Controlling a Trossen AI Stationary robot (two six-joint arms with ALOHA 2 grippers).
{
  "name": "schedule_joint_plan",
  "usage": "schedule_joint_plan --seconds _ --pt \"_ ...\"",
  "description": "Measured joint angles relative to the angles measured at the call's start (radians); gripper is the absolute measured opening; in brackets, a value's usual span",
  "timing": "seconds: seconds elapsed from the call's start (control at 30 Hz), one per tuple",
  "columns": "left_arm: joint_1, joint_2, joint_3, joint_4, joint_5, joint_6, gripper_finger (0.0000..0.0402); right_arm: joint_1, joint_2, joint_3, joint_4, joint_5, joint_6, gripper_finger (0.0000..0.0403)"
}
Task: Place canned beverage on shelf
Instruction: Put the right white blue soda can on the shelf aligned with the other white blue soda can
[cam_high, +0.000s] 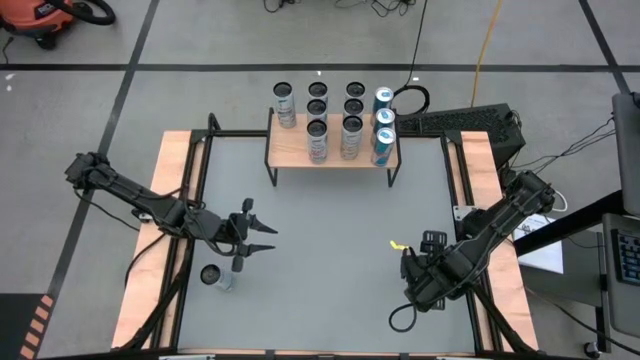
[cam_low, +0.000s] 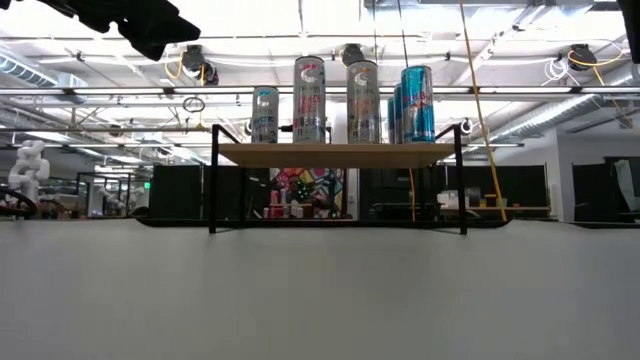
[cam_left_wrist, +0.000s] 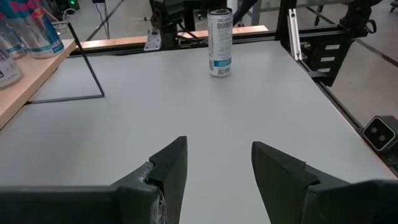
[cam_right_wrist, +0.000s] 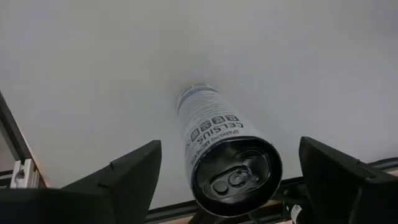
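Note:
A white canned beverage (cam_right_wrist: 214, 137) stands upright on its base on the grey table near the right edge; the left wrist view also shows this can (cam_left_wrist: 219, 43). My right gripper (cam_right_wrist: 230, 146) hangs over it, pointing down, open, one finger on either side of the can's top and clear of it. In the high view the right arm (cam_high: 440, 265) hides the can. The shelf (cam_high: 295, 150) stands at the far middle on thin black legs. My left gripper (cam_left_wrist: 217, 149) is open with nothing between its fingers, at the table's left (cam_high: 266, 238), pointing toward the right edge.
Several upright cans (cam_low: 310, 98) fill the shelf top. Another can (cam_high: 214, 276) stands near the table's left near corner, beside my left gripper. A small yellow bit (cam_high: 398, 244) lies by the right arm. Bare grey table (cam_high: 330, 230) spreads between the arms.

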Motion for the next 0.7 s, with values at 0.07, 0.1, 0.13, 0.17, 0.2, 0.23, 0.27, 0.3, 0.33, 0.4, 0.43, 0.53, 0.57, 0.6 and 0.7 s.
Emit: schedule_joint_plan --seconds 0.07,0.1,0.13,0.17,0.2,0.23,0.27,0.3,0.33,0.4,0.43,0.53,0.57,0.6,0.7 --pt "0.000 0.000 0.000 0.003 0.000 0.000 0.0177 0.000 0.000 -0.006 -0.001 0.000 0.000 0.0316" --pt "0.000 0.000 0.000 0.005 0.000 0.000 0.0177 0.000 0.000 -0.012 -0.001 0.000 0.000 0.0316" --pt "0.000 0.000 0.000 0.005 0.000 0.000 0.0177 0.000 0.000 -0.019 -0.001 -0.001 0.000 0.0316" --pt "0.000 0.000 0.000 0.005 0.000 0.000 0.0177 0.000 0.000 -0.026 -0.001 -0.003 0.000 0.0316" --pt "0.000 0.000 0.000 0.005 0.000 0.000 0.0177 0.001 0.000 -0.034 0.000 -0.008 0.000 0.0316" --pt "0.000 0.000 0.000 0.005 0.000 0.000 0.0177 0.001 0.000 -0.044 0.001 -0.020 0.000 0.0316" --pt "0.000 0.000 0.000 0.006 0.000 0.000 0.0177 0.001 0.000 -0.054 0.003 -0.023 0.000 0.0316" --pt "0.000 0.000 0.000 0.006 0.000 0.000 0.0177 0.001 0.000 -0.064 0.009 -0.023 0.000 0.0316" --pt "0.000 0.000 0.000 0.006 0.000 0.000 0.0177 0.001 0.000 -0.071 0.015 -0.024 0.000 0.0316" --pt "0.000 0.000 0.000 0.006 0.000 0.000 0.0177 0.001 0.000 -0.084 0.023 -0.025 0.000 0.0316" --pt "0.000 0.000 0.000 0.006 0.000 0.000 0.0177 0.001 0.000 -0.089 0.025 -0.026 0.002 0.0316" --pt "0.000 0.000 0.000 0.007 0.000 0.000 0.0177 0.000 0.000 -0.106 0.032 -0.034 0.006 0.0315" --pt "0.000 0.000 0.000 0.007 0.000 0.000 0.0177 0.000 0.000 -0.112 0.038 -0.047 0.006 0.0315" --pt "0.000 0.000 0.000 0.007 0.000 0.000 0.0177 0.000 0.000 -0.118 0.047 -0.052 0.006 0.0314" --pt "0.000 0.000 0.000 0.007 0.000 0.000 0.0177 0.000 0.000 -0.134 0.075 -0.053 0.004 0.0314"
